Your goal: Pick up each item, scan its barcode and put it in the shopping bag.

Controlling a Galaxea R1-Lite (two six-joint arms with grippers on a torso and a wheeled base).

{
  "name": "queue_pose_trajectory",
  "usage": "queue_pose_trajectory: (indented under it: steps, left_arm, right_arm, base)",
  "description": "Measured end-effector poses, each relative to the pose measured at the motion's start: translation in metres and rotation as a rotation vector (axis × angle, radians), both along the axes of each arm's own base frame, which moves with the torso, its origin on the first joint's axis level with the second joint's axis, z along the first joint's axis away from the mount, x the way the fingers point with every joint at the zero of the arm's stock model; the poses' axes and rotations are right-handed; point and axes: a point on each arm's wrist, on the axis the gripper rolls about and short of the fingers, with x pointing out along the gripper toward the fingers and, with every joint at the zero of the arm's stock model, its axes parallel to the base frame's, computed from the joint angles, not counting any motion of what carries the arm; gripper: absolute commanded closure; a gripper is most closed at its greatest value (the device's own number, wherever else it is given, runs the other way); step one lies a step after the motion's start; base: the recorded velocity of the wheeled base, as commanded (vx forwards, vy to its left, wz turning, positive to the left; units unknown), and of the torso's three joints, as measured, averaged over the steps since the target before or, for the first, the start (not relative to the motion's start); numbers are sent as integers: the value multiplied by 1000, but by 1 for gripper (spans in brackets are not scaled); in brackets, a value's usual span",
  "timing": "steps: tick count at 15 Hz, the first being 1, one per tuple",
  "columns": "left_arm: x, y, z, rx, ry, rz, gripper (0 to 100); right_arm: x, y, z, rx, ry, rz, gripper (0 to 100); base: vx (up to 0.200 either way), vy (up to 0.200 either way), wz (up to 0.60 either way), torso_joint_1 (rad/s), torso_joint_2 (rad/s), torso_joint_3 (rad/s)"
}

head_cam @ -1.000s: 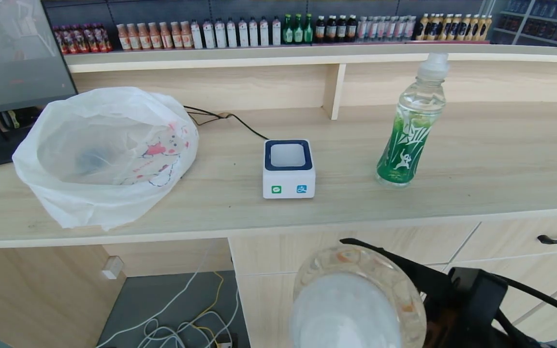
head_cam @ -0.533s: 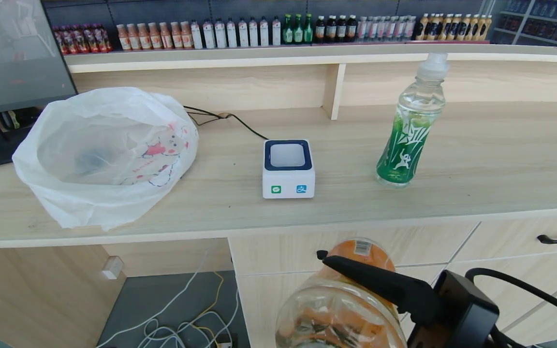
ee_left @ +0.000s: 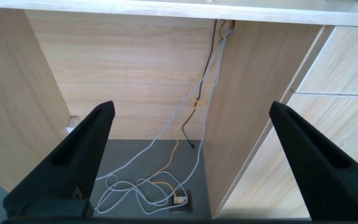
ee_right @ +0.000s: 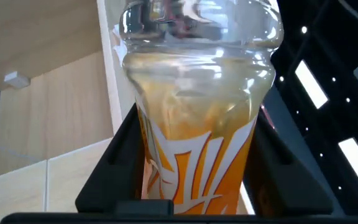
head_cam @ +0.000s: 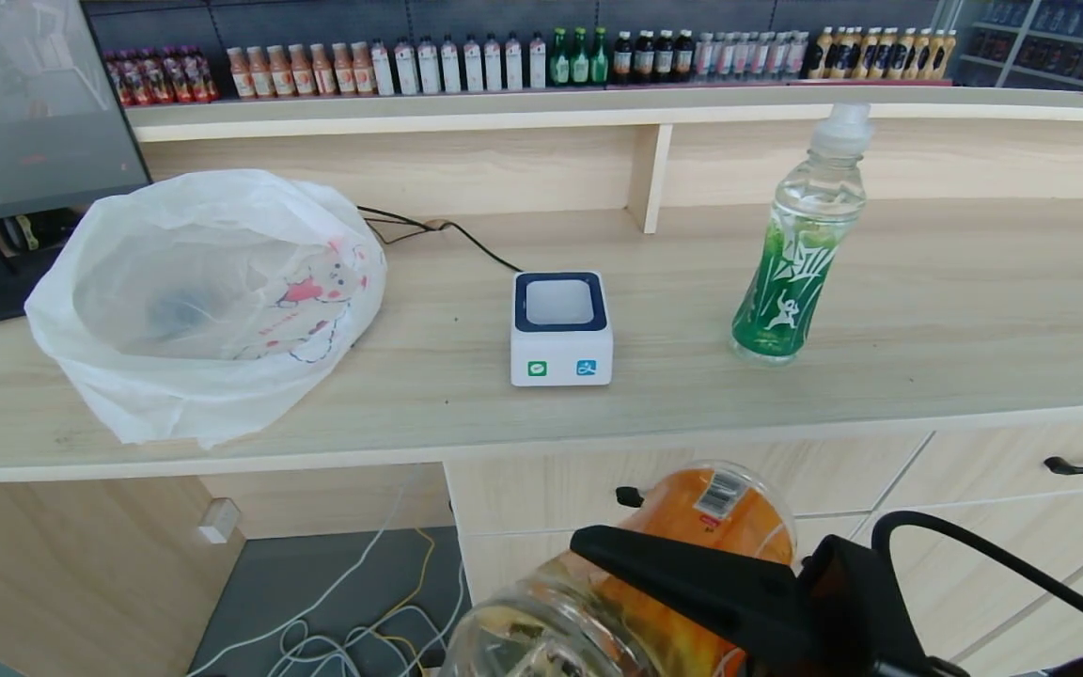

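On the robot's side of the shop, a long wooden counter runs across the head view, with drawers and a cupboard front beneath it. A row of bottles lines the shelf behind the counter.

A white plastic shopping bag sits on the left part of the counter. Its mouth is open, and a dark shape inside cannot be identified.

The right gripper is below the counter's front edge, in front of the drawers. Its black fingers are clamped on an orange bottle, one on each side of the body. The bottle is tilted, with its clear end towards the head camera and its orange label end towards the counter. In the right wrist view the same bottle stands between the two fingers of the gripper.

A green bottle with a white cap stands upright on the right part of the counter, well apart from the bag.

The left gripper is below counter level, facing the cupboard recess. Its fingers are spread wide with nothing between them. Loose cables lie on the floor beyond it.

A white scanner box with a dark-framed window sits on the counter between the bag and the green bottle. A black cable runs from behind it towards the back wall.

A barcode label faces upward on the far end of the orange bottle.
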Motion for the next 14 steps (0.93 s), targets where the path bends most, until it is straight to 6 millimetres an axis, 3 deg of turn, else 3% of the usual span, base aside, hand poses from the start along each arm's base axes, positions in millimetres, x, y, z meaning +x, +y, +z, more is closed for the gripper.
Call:
queue_pose_trajectory:
  steps: [9, 14]
  left_arm:
    - [0, 0, 0, 0, 0, 0, 0]
    - [0, 0, 0, 0, 0, -1, 0]
  right_arm:
    - [3, 7, 10, -46, -252, 44, 100]
    - [3, 8, 12, -48, -292, 33, 100]
  base:
    - [0, 0, 0, 0, 0, 0]
    - [0, 0, 0, 0, 0, 0]
